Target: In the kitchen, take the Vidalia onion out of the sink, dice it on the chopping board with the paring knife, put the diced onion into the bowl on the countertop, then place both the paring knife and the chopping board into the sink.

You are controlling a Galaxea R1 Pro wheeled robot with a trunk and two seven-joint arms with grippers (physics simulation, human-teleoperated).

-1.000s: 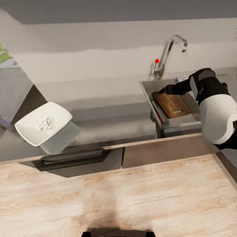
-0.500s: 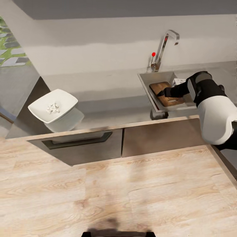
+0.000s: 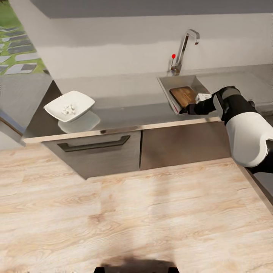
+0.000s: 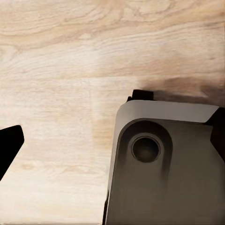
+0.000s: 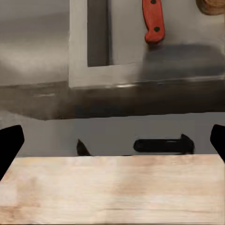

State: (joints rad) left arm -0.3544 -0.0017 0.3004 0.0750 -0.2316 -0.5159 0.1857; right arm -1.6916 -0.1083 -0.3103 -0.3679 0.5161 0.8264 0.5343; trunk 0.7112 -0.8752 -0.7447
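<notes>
Since the chopping board already lies inside the sink, at about one o'clock in the head view, and the red handle of the paring knife shows in the basin beside a corner of the board in the right wrist view, the closing step of the task looks done. White diced onion sits in the bowl, which rests on the grey surface at about ten o'clock, well apart from the sink.

Right fingers stand spread wide and hold nothing, over the surface's front edge and the cabinet handle below it. Left fingers point at the wooden floor next to the robot's own base; both dark tips show, spread wide.

By my judgement nothing remains but to draw the right arm clear.
</notes>
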